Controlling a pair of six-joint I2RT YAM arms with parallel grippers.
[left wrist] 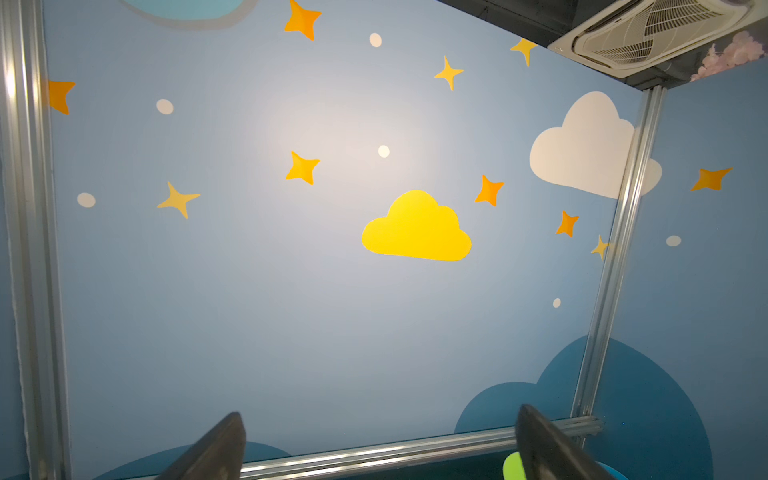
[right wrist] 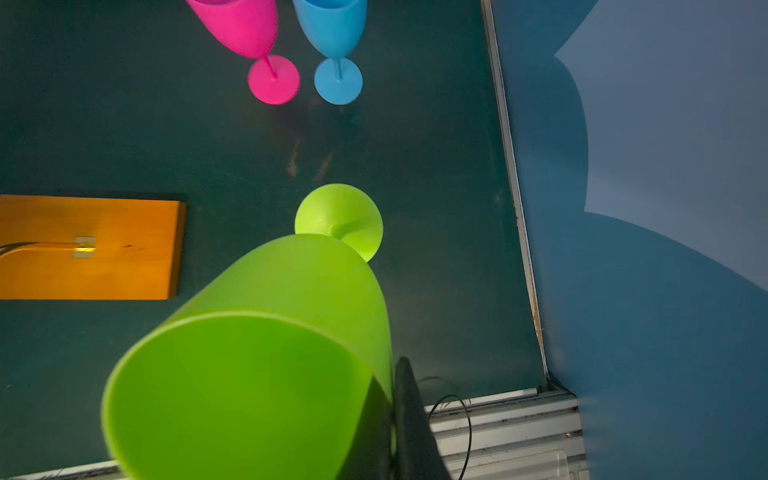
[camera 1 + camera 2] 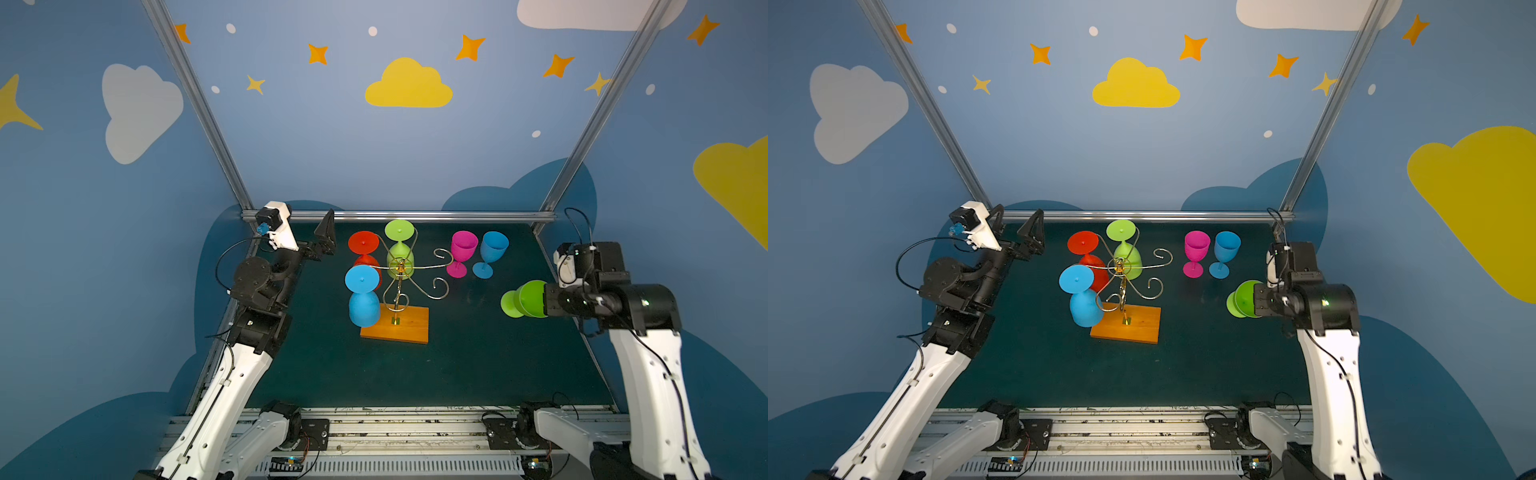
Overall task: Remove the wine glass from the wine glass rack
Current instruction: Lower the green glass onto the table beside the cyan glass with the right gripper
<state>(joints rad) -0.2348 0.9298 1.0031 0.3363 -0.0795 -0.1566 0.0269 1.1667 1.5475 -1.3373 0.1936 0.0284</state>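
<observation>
1. The green wine glass (image 3: pixel 521 300) is being held clear of the rack, over the right side of the desk (image 3: pixel 457 365). It is lying sideways with its foot pointing left; it is not touching the desk.
2. The wall of its bowl is being clamped at the rim by the right gripper (image 3: pixel 545 300), whose jaws are being pressed shut on it, with one finger (image 2: pixel 409 415) outside the bowl.
3. The wine glass rack (image 3: pixel 401 266) is being carried on its wooden base (image 3: pixel 411 330) at the middle of the desk, well apart from the held glass.
4. Three glasses are being hung upside down on its left and far arms: a hanging blue glass (image 3: pixel 363 305), a red glass (image 3: pixel 364 245) and a hanging green glass (image 3: pixel 400 251).
5. A pink glass (image 3: pixel 462 251) and a standing blue glass (image 3: pixel 491 251) are being shown upright, side by side, at the far right.
6. The left gripper (image 3: pixel 1015 228) is being held raised at the far-left corner, its jaws spread fully wide with nothing between them.
</observation>
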